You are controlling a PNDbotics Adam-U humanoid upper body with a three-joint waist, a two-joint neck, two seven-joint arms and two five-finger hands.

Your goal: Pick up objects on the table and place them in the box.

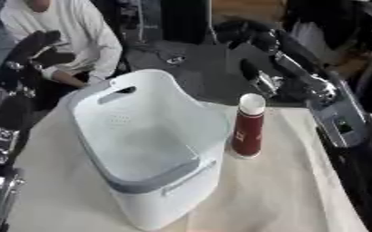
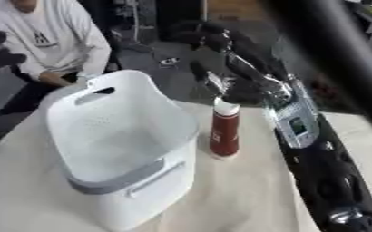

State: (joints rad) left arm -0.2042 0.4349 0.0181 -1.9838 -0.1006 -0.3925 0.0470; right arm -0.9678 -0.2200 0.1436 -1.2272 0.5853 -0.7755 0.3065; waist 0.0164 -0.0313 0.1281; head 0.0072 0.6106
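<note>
A white basket (image 1: 141, 149) with a grey rim stood on the table (image 1: 292, 195), which was covered with a pale cloth. I saw nothing lying inside the basket. Just beside it, on its right side, a dark red bottle (image 1: 247, 129) with a white cap stood upright on the cloth, not touching the basket. The right hand (image 1: 256, 77) was raised behind the bottle, well above its cap, and its arm came in from the right side. Its dark fingers looked spread and they held nothing, but the hand was blurred. The left hand (image 1: 38, 50) was lifted at the far left, above the table edge; whether its fingers were open or curled I cannot tell.
</note>
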